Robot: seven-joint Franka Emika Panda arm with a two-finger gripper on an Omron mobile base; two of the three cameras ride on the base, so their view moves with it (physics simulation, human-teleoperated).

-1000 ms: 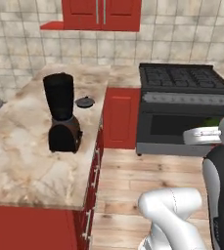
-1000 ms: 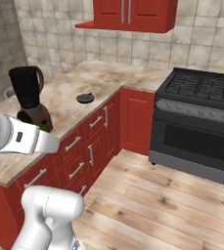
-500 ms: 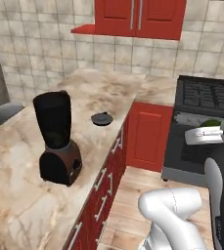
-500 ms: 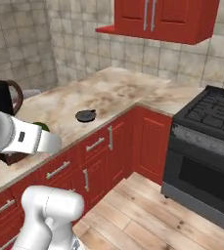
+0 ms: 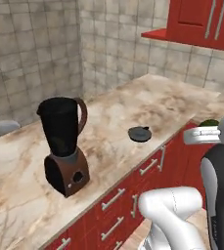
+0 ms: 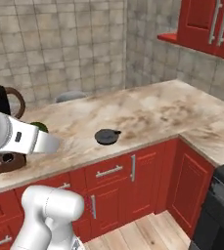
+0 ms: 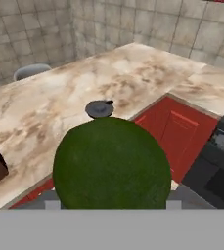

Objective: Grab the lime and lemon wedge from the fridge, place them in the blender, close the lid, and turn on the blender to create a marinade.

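The dark green lime [image 7: 112, 163] sits between the fingers of my gripper [image 7: 112, 204], which is shut on it; it also peeks over the hand as the lime [image 5: 210, 122] and the lime [image 6: 39, 126]. The blender [image 5: 63, 144] stands on the marble counter [image 5: 147, 100], with a black jug, brown base and an uncovered top; its left-edge part is the blender [image 6: 5, 110]. The lid [image 5: 139, 133] lies flat on the counter right of the blender, seen again as the lid [image 6: 107, 136] and the lid [image 7: 99, 108]. The lemon wedge and the fridge are out of view.
A grey chair stands behind the counter at the left. Red drawers and doors [image 6: 133, 171] run below the counter, and red wall cabinets [image 5: 201, 19] hang above. A black stove [image 7: 221, 161] stands to the right, across the counter's corner.
The base has driven and turned towards the counter, so the whole picture has shifted: blender and lid now look closer and the stove has left the left base view. The lime stays gripped.
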